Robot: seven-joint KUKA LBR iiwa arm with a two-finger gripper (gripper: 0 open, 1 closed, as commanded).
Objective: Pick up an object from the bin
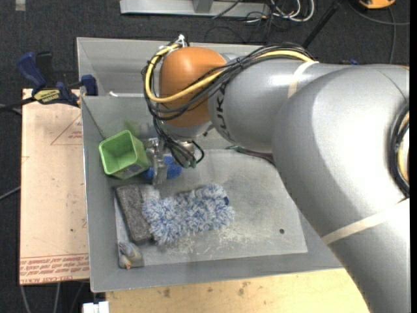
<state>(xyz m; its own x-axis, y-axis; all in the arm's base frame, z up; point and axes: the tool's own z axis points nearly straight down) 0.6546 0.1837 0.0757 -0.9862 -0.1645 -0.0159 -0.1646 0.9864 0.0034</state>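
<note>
KUKA arm [313, 122], hand [158, 167] nr green cup [120, 152]

Bright light is falling from above onto the grey bin [273, 204], washing its floor pale. The arm [313, 129] is catching soft glare along its casing and seemingly casting shadow under the orange cover [186, 83].

One green square cup [120, 154]. One small blue thing [172, 169] just beside that cup, too hidden to name. One fluffy blue-and-white mop head [189, 214]. One flat dark grey pad [133, 215], touching the mop head. One small grey-and-tan lump [129, 255] in the near left corner, too little to name. Five loose things in all. One grey metal bin [260, 197] around them.
</note>
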